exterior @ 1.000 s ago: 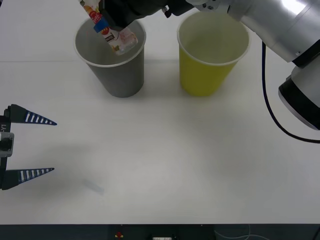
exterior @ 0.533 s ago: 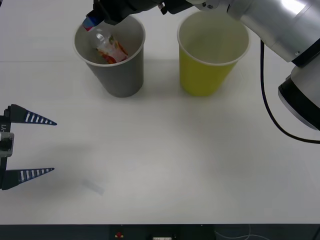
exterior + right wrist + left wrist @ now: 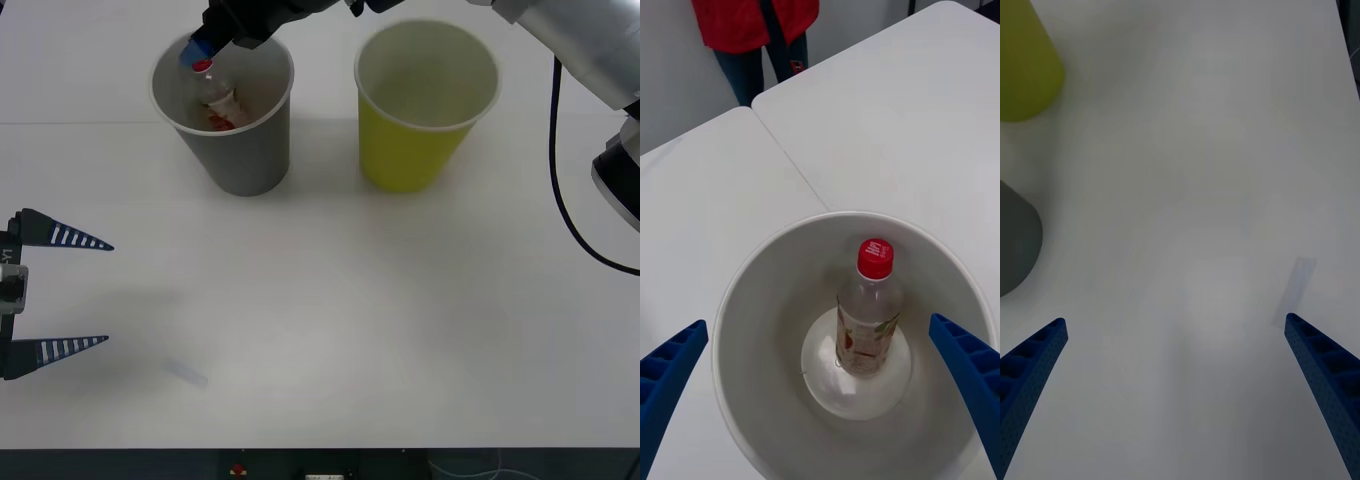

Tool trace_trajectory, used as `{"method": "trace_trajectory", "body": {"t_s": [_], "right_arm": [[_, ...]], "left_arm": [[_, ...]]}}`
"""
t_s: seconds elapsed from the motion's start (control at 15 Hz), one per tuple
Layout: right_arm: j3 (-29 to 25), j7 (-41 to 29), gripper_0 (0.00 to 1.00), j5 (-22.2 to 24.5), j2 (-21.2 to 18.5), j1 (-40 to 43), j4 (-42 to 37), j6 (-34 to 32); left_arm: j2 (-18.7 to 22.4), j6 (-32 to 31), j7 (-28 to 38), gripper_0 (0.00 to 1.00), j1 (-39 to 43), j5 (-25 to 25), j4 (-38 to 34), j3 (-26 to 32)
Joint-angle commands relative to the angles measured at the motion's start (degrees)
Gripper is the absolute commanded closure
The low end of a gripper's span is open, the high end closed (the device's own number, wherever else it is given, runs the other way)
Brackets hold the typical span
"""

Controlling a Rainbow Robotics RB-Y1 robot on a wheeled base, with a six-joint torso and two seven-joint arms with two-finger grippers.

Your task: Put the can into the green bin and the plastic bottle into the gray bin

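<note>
The plastic bottle [image 3: 214,99] [image 3: 868,315], clear with a red cap, stands upright on the bottom of the gray bin [image 3: 245,160] [image 3: 737,300]. Just above the bin's far rim hangs my right gripper [image 3: 235,30] [image 3: 816,322], open, its blue fingers spread wider than the bottle and touching nothing. To the right of the gray bin stands the green bin [image 3: 410,150] [image 3: 1022,67], with nothing showing inside it. My left gripper [image 3: 108,293] [image 3: 1174,321] rests open and empty at the table's left side. The can is out of view.
A small clear scrap [image 3: 187,373] [image 3: 1298,289] lies on the white table near the front left. A black cable [image 3: 553,200] hangs along the right arm. A seam [image 3: 80,122] crosses the table behind the bins.
A second ago my right gripper held the bottle tilted over the gray bin. It has opened, and the bottle now stands inside the bin. The left arm stayed still.
</note>
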Motion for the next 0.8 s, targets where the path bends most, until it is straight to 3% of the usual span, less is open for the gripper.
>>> {"method": "trace_trajectory", "body": {"t_s": [0.07,0.4,0.8], "right_arm": [[-1.5,2.6,0.00,-4.1,-4.8,2.2,-5.3,-3.1],[-6.0,8.7,0.00,-12.3,-13.7,10.0,-15.1,-3.9],[-16.3,11.4,0.00,-16.4,-24.5,24.7,-31.7,-7.5]], "left_arm": [[0.0,0.0,0.0,0.00,0.0,0.0,0.0,0.0],[0.0,0.0,0.0,0.00,0.0,0.0,0.0,0.0],[0.0,0.0,0.0,0.00,0.0,0.0,0.0,0.0]]}}
